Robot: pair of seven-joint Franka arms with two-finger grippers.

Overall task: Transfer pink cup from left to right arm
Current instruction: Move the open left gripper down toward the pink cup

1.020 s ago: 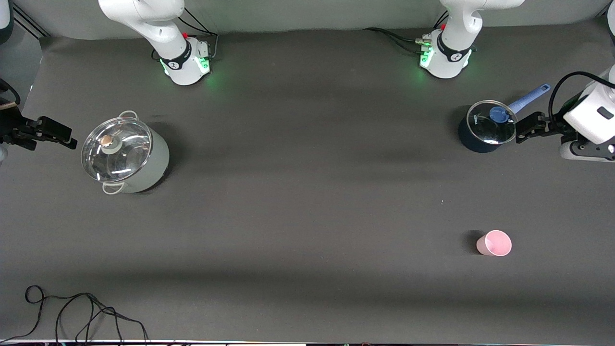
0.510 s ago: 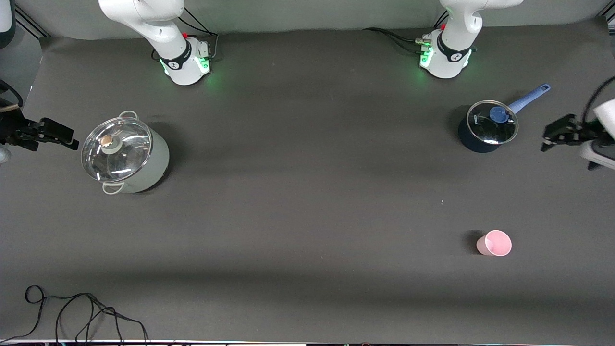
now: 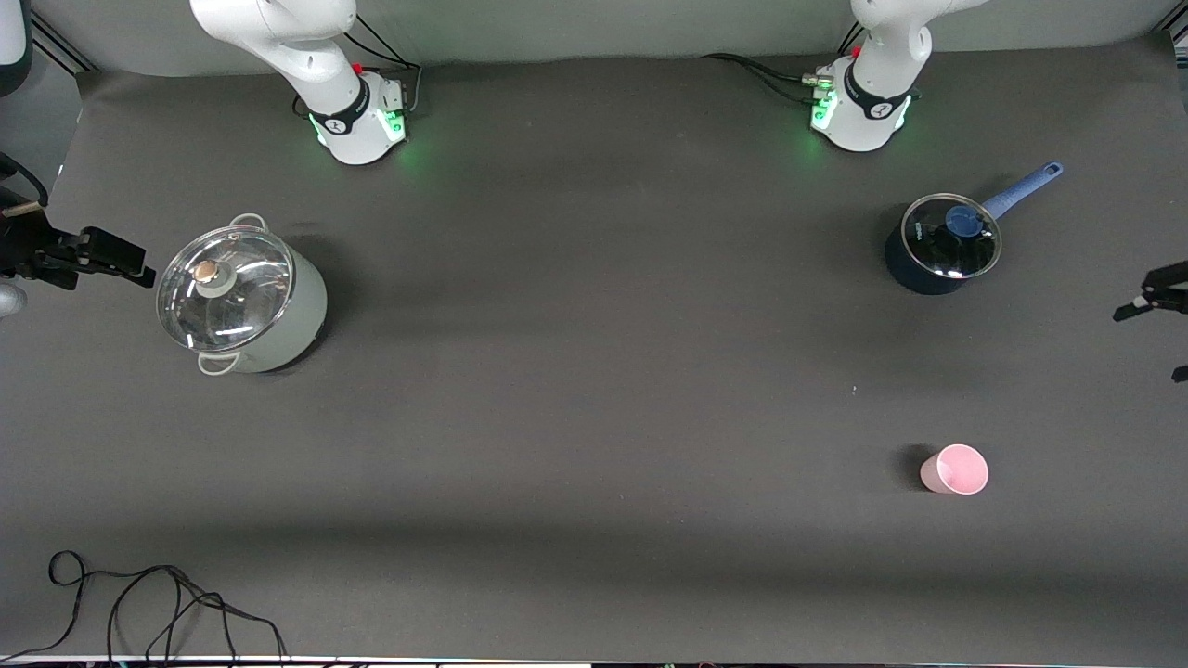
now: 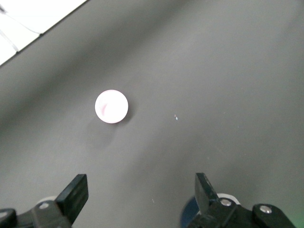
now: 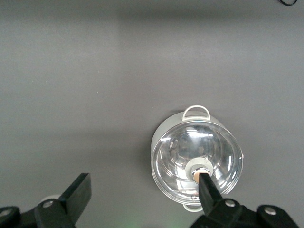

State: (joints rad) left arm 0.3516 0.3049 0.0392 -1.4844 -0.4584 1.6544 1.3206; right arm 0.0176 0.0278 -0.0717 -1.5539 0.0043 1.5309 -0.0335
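Note:
The pink cup [image 3: 954, 469] stands upright on the dark table, nearer to the front camera than the blue saucepan, toward the left arm's end. In the left wrist view the cup [image 4: 111, 106] shows from above, well apart from my left gripper [image 4: 140, 190], which is open and empty. In the front view only the left gripper's [image 3: 1149, 343] dark fingers show at the frame's edge, over the table's end. My right gripper [image 3: 137, 269] is open and empty, up beside the grey pot at the right arm's end; it also shows in the right wrist view [image 5: 142, 190].
A grey pot with a glass lid [image 3: 239, 301] stands at the right arm's end and shows in the right wrist view [image 5: 197, 161]. A blue saucepan with a glass lid [image 3: 942, 243] stands near the left arm's base. A black cable [image 3: 158, 603] lies at the front corner.
My left gripper has moved away from the blue saucepan toward the table's end and has mostly left the front view. The right gripper has barely shifted. The cup has not moved.

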